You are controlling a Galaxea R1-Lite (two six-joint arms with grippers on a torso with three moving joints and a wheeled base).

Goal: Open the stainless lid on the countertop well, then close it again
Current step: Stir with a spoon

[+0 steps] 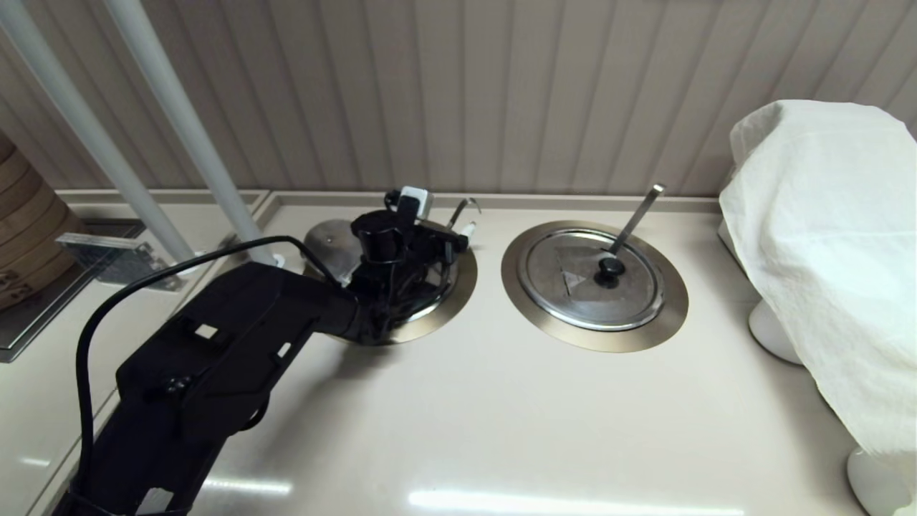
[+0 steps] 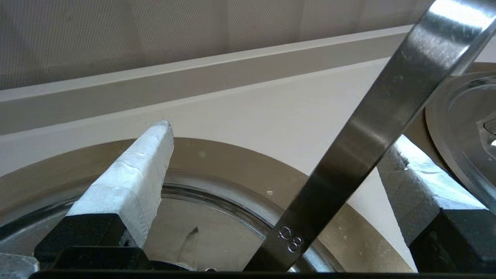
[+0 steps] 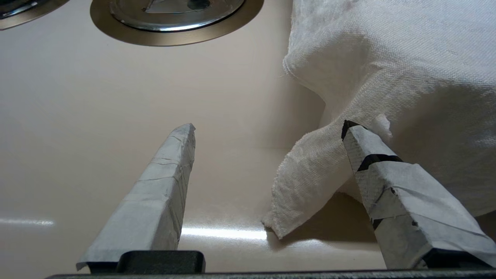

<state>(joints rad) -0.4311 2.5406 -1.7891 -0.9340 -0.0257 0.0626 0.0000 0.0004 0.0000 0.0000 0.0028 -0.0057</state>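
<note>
My left gripper (image 1: pixel 440 238) (image 2: pixel 279 135) hovers open over the left countertop well, low above its bronze flange (image 1: pixel 438 315) (image 2: pixel 240 162). The well's steel utensil handle (image 1: pixel 463 208) (image 2: pixel 372 128) rises between the fingers without being pinched. It stands close to the right finger (image 2: pixel 430 186). A pale part of the stainless lid (image 1: pixel 331 242) shows behind my wrist at the well's back left. The arm hides its knob. Inside the ring lies a dull reflecting surface (image 2: pixel 209 236), and I cannot tell whether it is the lid. My right gripper (image 3: pixel 270 126) hangs open low over the counter.
The twin lid (image 1: pixel 591 276) (image 3: pixel 217 15) sits shut in the right well, with a flat bar handle (image 1: pixel 637 208). A white cloth (image 1: pixel 809 215) (image 3: pixel 387 58) drapes over something at the right, one corner near my right finger. Two white poles (image 1: pixel 186 129) and stacked steamers (image 1: pixel 21 229) stand at the left.
</note>
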